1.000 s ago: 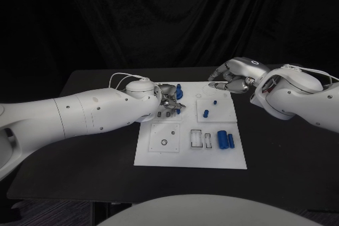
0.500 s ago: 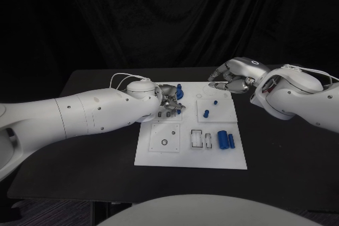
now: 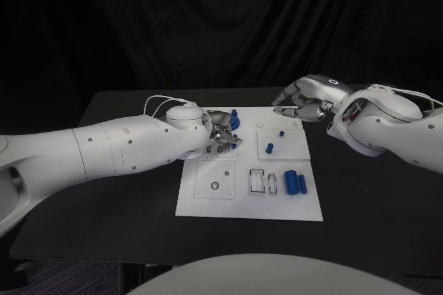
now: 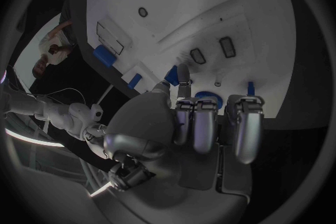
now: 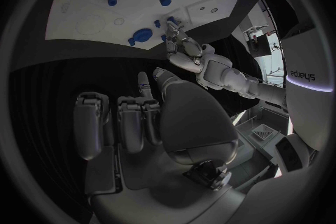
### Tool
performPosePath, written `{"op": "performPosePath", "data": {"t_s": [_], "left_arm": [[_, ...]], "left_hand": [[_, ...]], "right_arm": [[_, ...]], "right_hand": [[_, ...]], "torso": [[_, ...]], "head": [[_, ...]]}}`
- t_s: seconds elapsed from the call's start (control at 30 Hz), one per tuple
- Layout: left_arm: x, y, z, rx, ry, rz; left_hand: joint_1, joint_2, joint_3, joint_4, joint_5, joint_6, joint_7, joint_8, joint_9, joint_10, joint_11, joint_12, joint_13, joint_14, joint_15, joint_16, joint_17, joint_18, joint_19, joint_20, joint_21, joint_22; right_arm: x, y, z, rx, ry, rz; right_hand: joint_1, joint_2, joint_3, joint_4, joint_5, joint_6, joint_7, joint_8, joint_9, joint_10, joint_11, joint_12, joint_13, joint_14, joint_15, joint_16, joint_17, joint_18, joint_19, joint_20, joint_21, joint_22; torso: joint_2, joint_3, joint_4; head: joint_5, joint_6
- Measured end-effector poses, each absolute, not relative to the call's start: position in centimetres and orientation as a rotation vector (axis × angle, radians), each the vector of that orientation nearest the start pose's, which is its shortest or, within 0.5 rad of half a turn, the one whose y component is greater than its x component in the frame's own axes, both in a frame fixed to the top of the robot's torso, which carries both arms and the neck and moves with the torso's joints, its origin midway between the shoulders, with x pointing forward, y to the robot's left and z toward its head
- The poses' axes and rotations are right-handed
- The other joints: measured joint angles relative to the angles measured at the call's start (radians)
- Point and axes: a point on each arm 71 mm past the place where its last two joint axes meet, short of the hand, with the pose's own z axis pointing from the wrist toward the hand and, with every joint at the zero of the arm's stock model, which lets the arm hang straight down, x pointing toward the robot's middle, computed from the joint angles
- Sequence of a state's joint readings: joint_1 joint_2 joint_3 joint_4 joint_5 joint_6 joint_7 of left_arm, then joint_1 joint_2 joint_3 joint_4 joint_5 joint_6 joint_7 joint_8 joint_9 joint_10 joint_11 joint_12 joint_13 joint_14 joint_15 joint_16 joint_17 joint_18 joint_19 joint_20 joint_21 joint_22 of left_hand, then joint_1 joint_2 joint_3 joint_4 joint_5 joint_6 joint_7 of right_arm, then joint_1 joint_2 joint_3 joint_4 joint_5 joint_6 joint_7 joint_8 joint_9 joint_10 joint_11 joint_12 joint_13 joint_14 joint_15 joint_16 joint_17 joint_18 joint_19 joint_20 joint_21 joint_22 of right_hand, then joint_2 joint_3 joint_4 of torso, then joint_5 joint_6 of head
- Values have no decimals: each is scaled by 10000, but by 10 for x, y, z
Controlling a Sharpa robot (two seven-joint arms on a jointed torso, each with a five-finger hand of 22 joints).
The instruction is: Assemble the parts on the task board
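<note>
table: you have a matte black rectangular tabletop [image 3: 129, 199] here.
backdrop: you see a dark, folded cloth curtain [image 3: 185, 32] hanging just behind the table's far edge.

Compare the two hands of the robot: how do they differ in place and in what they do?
The left hand is over the far left part of the task board, its fingertips among blue parts; the right hand hovers at the board's far right corner. In its wrist view, the right hand's fingers hold nothing. Both are silver, on white arms.
</note>
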State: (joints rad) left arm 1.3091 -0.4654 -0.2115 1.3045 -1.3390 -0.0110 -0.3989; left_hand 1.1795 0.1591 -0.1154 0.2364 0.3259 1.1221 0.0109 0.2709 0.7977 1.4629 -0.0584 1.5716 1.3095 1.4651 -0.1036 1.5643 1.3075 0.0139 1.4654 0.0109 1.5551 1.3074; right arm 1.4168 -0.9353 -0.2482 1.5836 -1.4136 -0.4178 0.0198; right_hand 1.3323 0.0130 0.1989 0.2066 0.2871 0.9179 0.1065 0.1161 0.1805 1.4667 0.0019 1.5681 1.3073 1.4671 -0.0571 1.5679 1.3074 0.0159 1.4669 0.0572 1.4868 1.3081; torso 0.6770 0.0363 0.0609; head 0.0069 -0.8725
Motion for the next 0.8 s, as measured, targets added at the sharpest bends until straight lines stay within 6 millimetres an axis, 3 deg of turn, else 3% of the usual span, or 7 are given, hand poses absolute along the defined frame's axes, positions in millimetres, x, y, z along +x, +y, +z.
{"op": "performPosePath", "data": {"t_s": [0.2,0.8], "left_arm": [[507,86,-223,2728,20644,-4149],[507,89,-223,2745,20688,-4150]], "left_hand": [[117,-118,145,-64,195,0,0,-136,23,33,33,-2,-3,0,0,0,0,0,0,0,-38,0],[180,-181,309,-115,322,-71,71,-248,46,33,33,-2,0,24,48,0,0,1,0,0,-38,0]], "right_arm": [[479,-227,-145,-2747,15437,6618],[479,-226,-145,-2758,15439,6622]], "right_hand": [[0,0,27,-27,150,0,0,-48,-11,-37,37,0,5,0,0,0,0,0,0,0,0,0],[-1,0,53,-53,267,0,0,-48,-19,-36,37,0,6,0,0,0,0,0,0,0,0,-3]], "torso": [[1,4,5],[1,4,12]], "head": [[9,0],[107,0]]}}
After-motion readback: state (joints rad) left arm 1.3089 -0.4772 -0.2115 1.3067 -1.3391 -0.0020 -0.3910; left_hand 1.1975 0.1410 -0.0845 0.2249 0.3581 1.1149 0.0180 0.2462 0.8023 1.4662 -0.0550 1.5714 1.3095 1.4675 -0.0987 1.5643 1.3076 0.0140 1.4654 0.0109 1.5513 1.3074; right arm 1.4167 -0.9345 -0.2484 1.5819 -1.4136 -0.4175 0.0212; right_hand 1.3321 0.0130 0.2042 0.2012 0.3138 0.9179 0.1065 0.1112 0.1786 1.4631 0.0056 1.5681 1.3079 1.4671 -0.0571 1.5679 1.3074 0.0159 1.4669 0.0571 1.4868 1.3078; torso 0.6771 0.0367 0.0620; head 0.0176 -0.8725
